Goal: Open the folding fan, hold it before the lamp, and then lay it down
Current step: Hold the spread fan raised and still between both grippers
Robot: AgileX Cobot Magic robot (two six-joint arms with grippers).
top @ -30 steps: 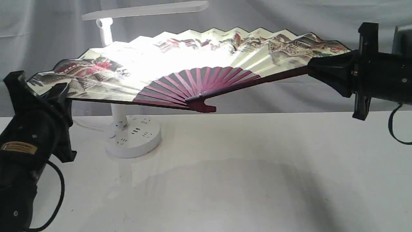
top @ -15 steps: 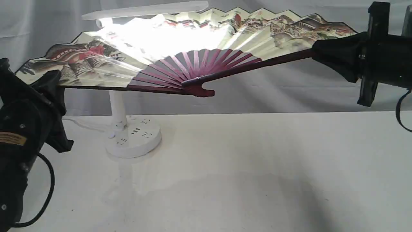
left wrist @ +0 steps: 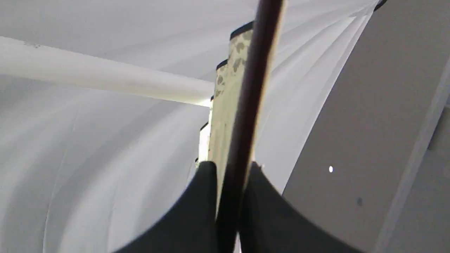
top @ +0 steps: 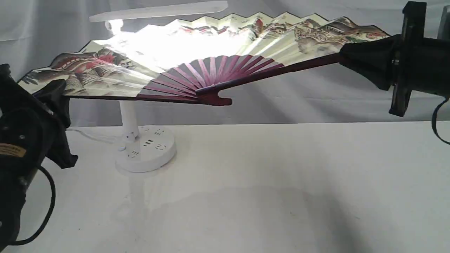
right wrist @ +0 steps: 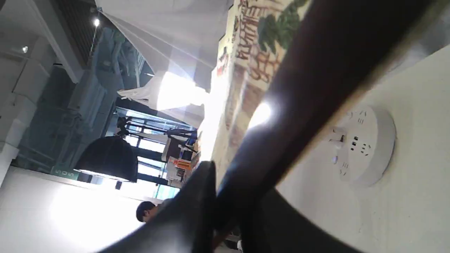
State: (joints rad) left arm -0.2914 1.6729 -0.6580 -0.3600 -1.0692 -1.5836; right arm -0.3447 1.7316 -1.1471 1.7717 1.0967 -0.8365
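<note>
So the fan [top: 211, 70] is spread fully open and held up in the air above the desk [top: 263, 182], right in front of the lamp [top: 146, 151]. It crosses the stem, and its top edge sits just under the bar head. The light blows out the middle of the cream pleated leaf to almost pure white. The sides still show the painted landscape: walls and buildings in browns, with red and a bit of green. There's a thin black border along the zigzag top, and the maroon ribs fan out from a pivot at the bottom. The left hand [top: 58, 95] is pinched tight on the left outer rib, and the wrist cam shows that dark rib [left wrist: 246, 105] clamped between the fingers [left wrist: 204, 196]. The right hand [top: 355, 58] is clamped on the right outer rib the same way. As for writing, there's a small gold label [top: 10, 150] on the left arm, but it's too small to read. I can't make out any text on the fan either.
</note>
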